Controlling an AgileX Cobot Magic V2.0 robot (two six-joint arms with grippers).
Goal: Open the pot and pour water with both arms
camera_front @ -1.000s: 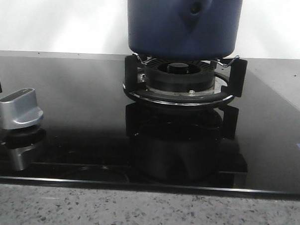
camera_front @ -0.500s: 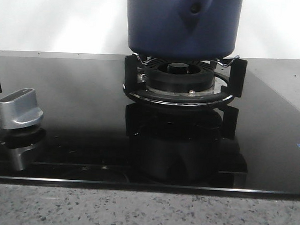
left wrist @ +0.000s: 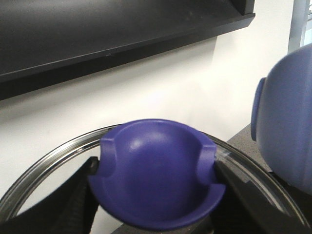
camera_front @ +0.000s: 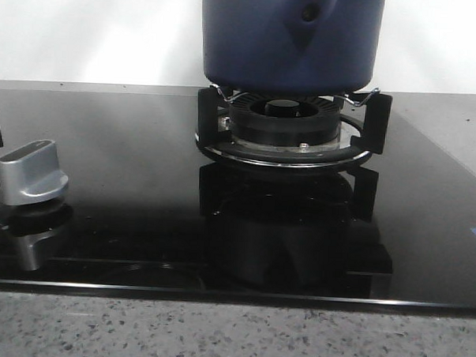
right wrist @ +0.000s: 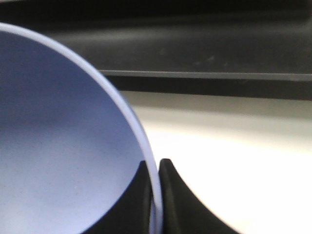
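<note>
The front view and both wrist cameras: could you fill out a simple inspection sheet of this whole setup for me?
Surface: glossy black cooktop on speckled counter.
Job's things: blue pot over burner grate; glass lid with blue knob off the pot.
Clutter: silver stove dial.
Grippers: left tool shut on the lid's knob; right tool shut on the pot's rim.
Cables: nothing seen.
Surroundings: white wall, dark overhead shelf.

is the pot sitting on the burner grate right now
Yes. The front view shows the pot resting on the grate's prongs, with no open gap between them.
</note>
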